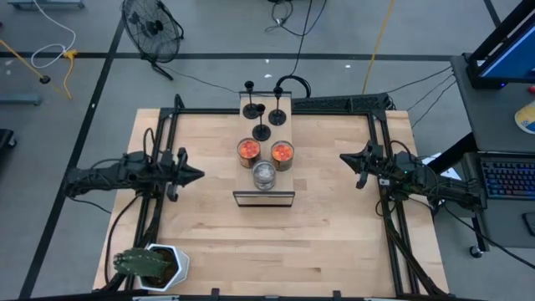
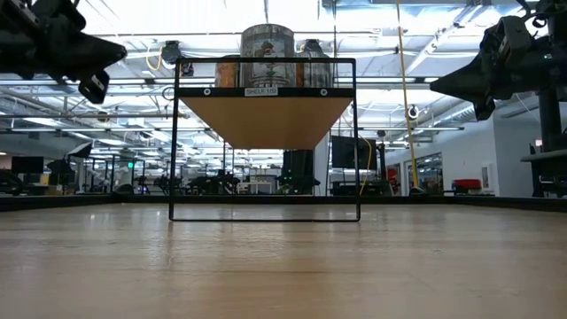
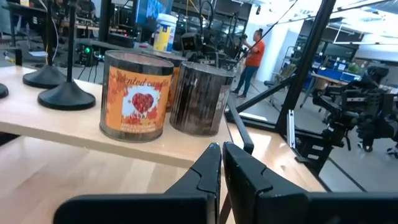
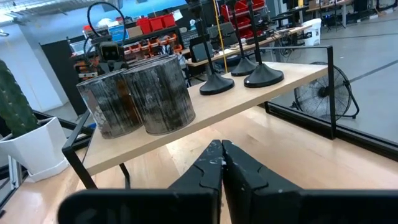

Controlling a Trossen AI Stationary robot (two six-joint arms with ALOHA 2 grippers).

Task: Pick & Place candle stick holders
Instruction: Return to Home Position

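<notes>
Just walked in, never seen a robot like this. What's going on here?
Nothing is being held right now. The left gripper and the right gripper hang shut and empty at either side of the table. Between them, the three black candle holders stand on the raised shelf, next to three jars.

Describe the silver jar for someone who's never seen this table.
On the raised wooden shelf at the table's centre, candle stick holders stand at the far end, then two orange-topped jars. The silver jar stands alone at the near end, its top grey, not orange.
</notes>
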